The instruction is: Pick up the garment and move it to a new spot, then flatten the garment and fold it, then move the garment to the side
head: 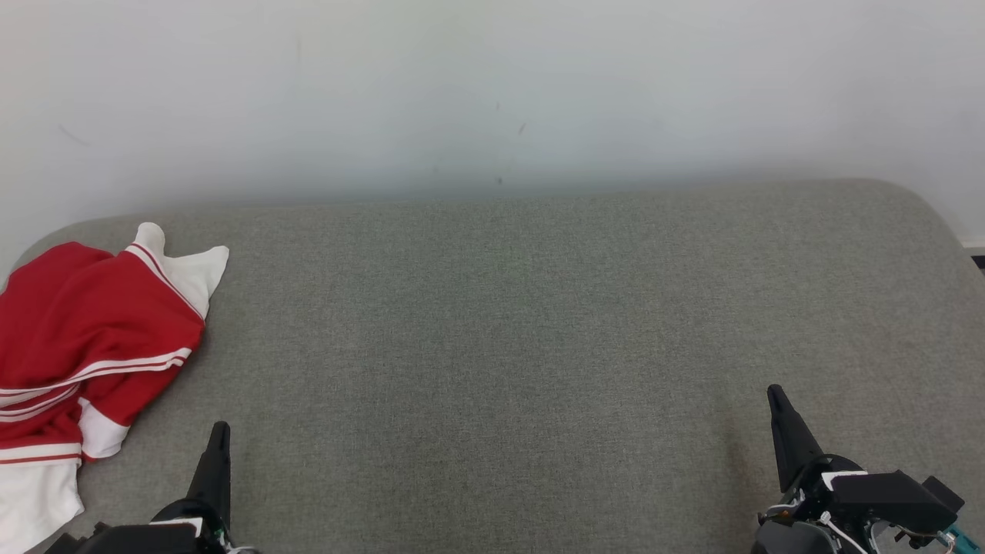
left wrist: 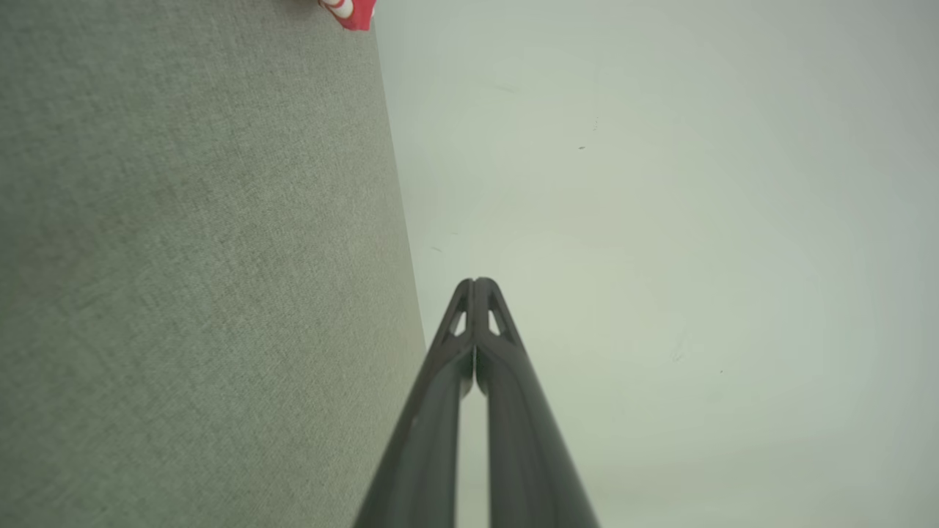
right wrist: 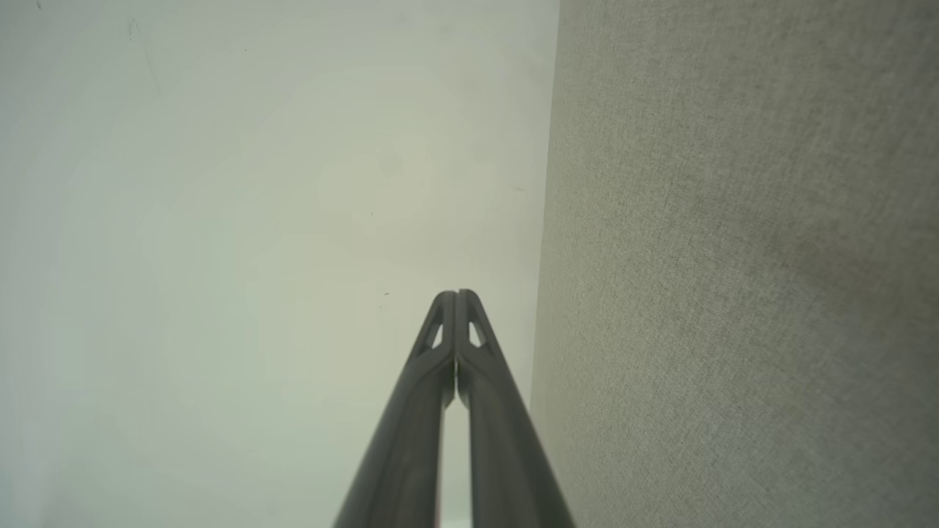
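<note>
Garment (head: 92, 338) is lying bunched just left of and ahead of my left gripper (head: 220, 435), well away from my right gripper (head: 776, 400), both pinched shut and holding nothing, so I'm reckoning on opening the left wide and reaching for a thick red fold.

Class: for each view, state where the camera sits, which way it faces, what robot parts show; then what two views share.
Head view: on the head, facing forward-down at the grey woven-fabric surface; left end effector, right end effector at bottom.
Left wrist view: on that wrist, facing the pale wall along its shut fingers.
Right wrist view: likewise, along the right arm's fingers.
Shared: head and left wrist views show the crumpled red-and-white garment.
</note>
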Robot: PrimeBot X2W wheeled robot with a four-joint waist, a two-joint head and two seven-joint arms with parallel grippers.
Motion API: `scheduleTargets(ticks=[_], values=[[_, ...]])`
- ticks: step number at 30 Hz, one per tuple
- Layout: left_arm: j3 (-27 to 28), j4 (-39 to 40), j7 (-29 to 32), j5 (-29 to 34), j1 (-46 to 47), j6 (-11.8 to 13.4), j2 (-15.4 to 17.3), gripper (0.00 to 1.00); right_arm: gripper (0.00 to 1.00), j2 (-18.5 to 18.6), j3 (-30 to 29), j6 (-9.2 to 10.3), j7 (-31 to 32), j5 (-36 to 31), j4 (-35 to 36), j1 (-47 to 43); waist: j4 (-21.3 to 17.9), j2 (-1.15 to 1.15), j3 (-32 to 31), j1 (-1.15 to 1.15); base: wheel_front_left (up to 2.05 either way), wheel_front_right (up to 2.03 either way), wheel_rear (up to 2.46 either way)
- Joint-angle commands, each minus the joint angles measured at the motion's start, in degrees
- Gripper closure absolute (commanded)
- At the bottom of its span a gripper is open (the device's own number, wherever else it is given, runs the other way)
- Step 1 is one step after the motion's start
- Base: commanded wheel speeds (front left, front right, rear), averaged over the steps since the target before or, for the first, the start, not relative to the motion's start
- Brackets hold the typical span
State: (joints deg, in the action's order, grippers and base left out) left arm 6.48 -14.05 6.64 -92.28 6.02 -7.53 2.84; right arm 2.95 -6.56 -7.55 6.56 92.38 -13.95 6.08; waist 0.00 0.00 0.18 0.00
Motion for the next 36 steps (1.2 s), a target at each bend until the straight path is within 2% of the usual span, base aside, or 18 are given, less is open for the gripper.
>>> scheduleTargets(ticks=[1,12,13,22,36], values=[[0.15,0.13,-0.06,-0.27,0.44,0.02,0.08,1.00,1.00,-0.16,0.03,0.13,0.10,0.07,0.03,0.23,0.00,0.00,0.00,0.00,0.00,0.00,0.00],[0.15,0.13,-0.06,-0.27,0.44,0.02,0.08,1.00,1.00,-0.16,0.03,0.13,0.10,0.07,0.02,0.23,0.00,0.00,0.00,0.00,0.00,0.00,0.00],[-0.01,0.00,0.00,0.00,0.00,0.00,0.00,0.00,0.00,0.00,0.00,0.00,0.00,0.00,-0.01,0.00,0.00,0.00,0.00,0.00,0.00,0.00,0.00],[-0.83,-1.30,-1.60,2.58,-1.61,0.00,-0.08,0.00,0.00,0.77,1.59,0.00,-1.46,-2.05,-1.02,-1.41,0.02,0.00,0.07,0.00,0.00,0.00,0.00],[-1.26,0.44,-5.40,20.06,-3.30,0.04,-0.16,0.00,0.00,2.59,4.48,0.02,-5.40,-17.43,-0.71,-1.77,-0.08,0.00,0.20,0.00,0.00,0.00,0.00]])
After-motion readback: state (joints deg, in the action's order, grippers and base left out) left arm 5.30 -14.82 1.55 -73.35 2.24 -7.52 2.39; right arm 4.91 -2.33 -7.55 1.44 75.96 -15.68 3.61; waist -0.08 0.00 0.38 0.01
